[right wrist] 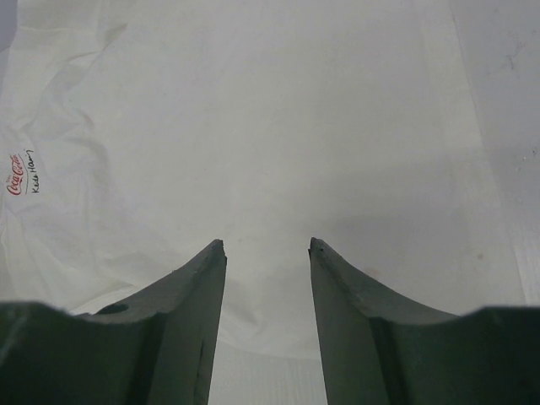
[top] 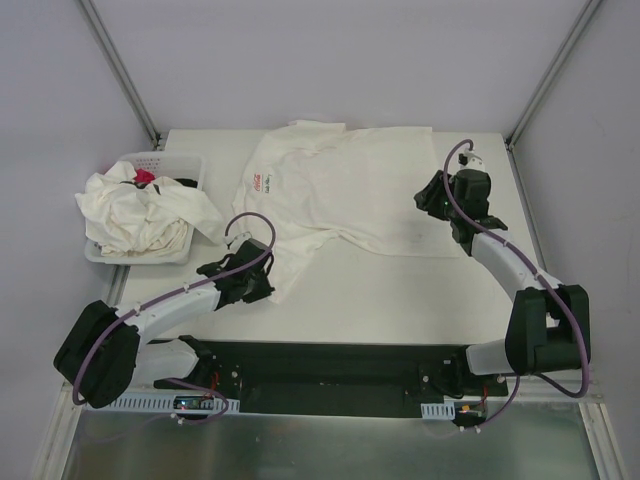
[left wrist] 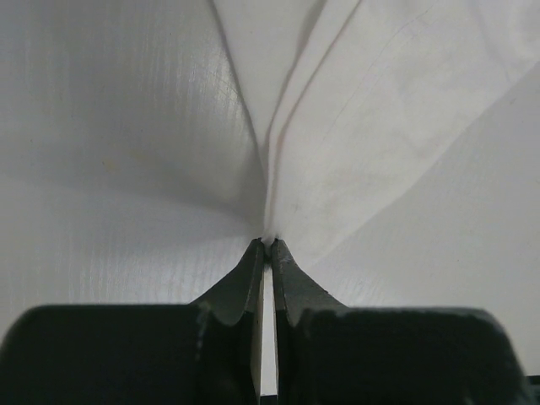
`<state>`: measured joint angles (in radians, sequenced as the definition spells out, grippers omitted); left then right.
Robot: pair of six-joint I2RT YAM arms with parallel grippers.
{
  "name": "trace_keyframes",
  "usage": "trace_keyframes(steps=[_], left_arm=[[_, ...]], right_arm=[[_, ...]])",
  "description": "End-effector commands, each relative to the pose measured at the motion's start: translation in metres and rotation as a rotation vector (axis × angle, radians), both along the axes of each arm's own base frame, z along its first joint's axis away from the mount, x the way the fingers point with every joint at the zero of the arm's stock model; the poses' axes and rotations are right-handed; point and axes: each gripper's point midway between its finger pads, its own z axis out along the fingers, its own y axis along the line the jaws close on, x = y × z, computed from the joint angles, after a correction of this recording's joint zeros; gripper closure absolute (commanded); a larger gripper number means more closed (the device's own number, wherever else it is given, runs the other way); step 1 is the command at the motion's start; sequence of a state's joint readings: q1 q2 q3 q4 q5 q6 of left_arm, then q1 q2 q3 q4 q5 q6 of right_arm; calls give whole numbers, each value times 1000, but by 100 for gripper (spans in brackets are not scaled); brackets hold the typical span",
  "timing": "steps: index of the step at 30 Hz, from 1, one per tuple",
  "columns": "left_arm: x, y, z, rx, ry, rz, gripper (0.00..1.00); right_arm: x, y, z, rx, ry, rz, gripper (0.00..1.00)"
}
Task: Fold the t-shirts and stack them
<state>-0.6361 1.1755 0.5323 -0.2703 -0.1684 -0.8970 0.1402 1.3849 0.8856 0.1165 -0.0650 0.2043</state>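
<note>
Clamped on a thin fold of cloth, the left gripper point(top: 266, 283) holds the spread shirt point(top: 340, 190) at its near left edge, where a narrow flap of fabric trails toward the arm bases. From the left wrist, this gripper point(left wrist: 268, 246) has its two dark fingers pressed together with only a sliver of white cloth between them, and the shirt point(left wrist: 380, 126) rises away from the tips in taut creases that fan outward. The left arm lies low and stretched out, reaching from its base at the near left across the table point(top: 400, 300) toward the middle.

The right gripper point(top: 430, 203) hangs over the right edge of the same shirt with its fingers apart and nothing between them. In the right wrist view this gripper point(right wrist: 267, 245) frames flat, smooth cloth, and the shirt point(right wrist: 253, 126) fills nearly the whole picture, with a small red logo point(right wrist: 18, 173) far off to the left. The right arm rises from its base at the near right, bends at the elbow and reaches away from the bases, its wrist turned inward to the shirt.

The spread shirt lies mostly flat on the middle of the table. More crumpled shirts point(top: 140, 215) are heaped in a white basket point(top: 185, 165) at the left, spilling over its rim.
</note>
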Motion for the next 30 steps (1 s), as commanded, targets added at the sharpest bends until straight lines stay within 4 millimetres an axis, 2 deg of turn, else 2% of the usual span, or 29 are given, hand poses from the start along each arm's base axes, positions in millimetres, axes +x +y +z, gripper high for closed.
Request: trace_keyframes(steps=[1,10,24,26,30], left_arm=[[7,1,12,17,-50,-4,100],[5,3,9,20,-44,1,100],[13,5,23,17,-114,2,100],[14,5,25,17,-121,2,100],[17,4,33,8,-147,-6,100]], right_arm=[[5,-3,10,16,-29,-15,52],[5,-4,14,24,-37,-23,52],[6,-9,14,29,-34,-46,51],[6,-10,12,24,-30,-53,51],[4,-11,-3,13,27,-59,49]])
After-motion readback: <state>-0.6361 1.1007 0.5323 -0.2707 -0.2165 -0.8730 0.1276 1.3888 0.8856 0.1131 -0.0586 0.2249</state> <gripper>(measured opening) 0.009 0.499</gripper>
